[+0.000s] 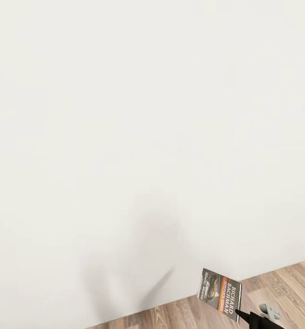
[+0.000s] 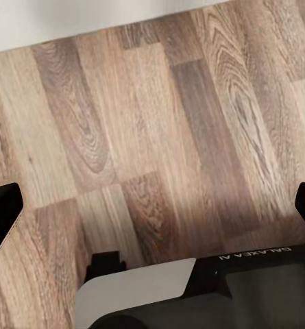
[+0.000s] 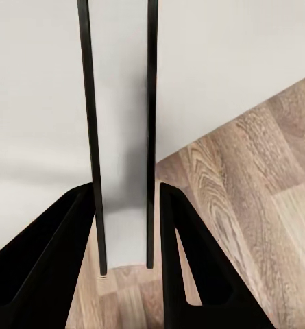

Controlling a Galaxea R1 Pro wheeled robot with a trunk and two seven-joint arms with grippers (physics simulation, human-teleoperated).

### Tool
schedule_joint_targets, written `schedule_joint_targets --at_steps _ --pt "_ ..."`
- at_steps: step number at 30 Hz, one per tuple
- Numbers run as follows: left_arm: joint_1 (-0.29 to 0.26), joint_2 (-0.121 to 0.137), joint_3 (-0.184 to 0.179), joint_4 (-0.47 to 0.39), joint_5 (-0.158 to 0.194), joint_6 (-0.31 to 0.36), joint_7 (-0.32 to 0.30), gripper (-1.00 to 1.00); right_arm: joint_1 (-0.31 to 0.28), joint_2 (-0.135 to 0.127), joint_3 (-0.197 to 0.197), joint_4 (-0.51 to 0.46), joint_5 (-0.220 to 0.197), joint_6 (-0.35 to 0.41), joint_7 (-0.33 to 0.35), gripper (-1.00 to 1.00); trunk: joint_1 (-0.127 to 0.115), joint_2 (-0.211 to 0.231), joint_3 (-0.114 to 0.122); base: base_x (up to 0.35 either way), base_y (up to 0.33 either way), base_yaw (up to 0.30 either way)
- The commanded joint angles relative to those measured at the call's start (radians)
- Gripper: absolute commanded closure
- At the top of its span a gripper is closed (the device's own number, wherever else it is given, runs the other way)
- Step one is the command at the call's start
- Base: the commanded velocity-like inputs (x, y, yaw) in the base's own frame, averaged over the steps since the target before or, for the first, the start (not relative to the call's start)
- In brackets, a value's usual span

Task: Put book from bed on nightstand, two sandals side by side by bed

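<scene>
The book (image 1: 222, 296), its dark cover with an orange band and "RICHARD BACHMAN" facing me, hangs low at the right above the floor. My right gripper (image 1: 242, 315) is shut on its lower corner. In the right wrist view the book (image 3: 123, 137) stands edge-on, grey pages between two dark covers, clamped by the black fingers (image 3: 186, 260) of the right gripper (image 3: 125, 199). My left gripper (image 2: 152, 205) is open over bare planks, one finger (image 2: 1, 216) at each side of its view, nothing between them. The bed, nightstand and sandals are out of view.
A plain white wall (image 1: 152, 114) stands close ahead and meets the light-brown plank floor (image 1: 285, 288) along a slanted line. A faint shadow of my arms falls on the wall. My own white and black body (image 2: 227, 281) is below the left gripper.
</scene>
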Motion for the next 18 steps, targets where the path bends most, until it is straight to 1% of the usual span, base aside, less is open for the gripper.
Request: schedule_joint_targets --at_steps 1,4,7,11,18 --pt "-0.001 0.0 0.009 0.001 -0.008 -0.003 -0.003 -1.0 -0.001 0.0 -0.006 -0.001 -0.008 0.01 0.003 1.0 0.001 -0.001 -0.001 0.333 0.0 0.0" --pt "-0.001 0.0 0.009 0.001 -0.008 -0.003 -0.003 -1.0 -0.001 0.0 -0.006 -0.001 -0.008 0.01 0.005 1.0 0.001 -0.001 -0.001 0.333 0.0 -0.012" --pt "-0.001 0.0 0.009 0.002 -0.008 -0.003 -0.003 -1.0 -0.001 0.0 -0.006 -0.001 -0.008 0.01 0.006 1.0 0.001 -0.001 -0.001 0.236 0.0 -0.18" --pt "-0.001 0.0 0.009 0.002 -0.008 -0.003 -0.003 -1.0 -0.001 0.0 -0.006 -0.001 -0.008 0.01 0.006 1.0 0.001 -0.001 -0.001 0.059 0.0 -0.261" --pt "-0.001 0.0 0.009 0.002 -0.008 -0.003 -0.003 -1.0 -0.001 -0.004 -0.006 0.0 -0.01 0.01 0.006 1.0 0.001 -0.001 -0.001 0.008 0.0 -0.28"
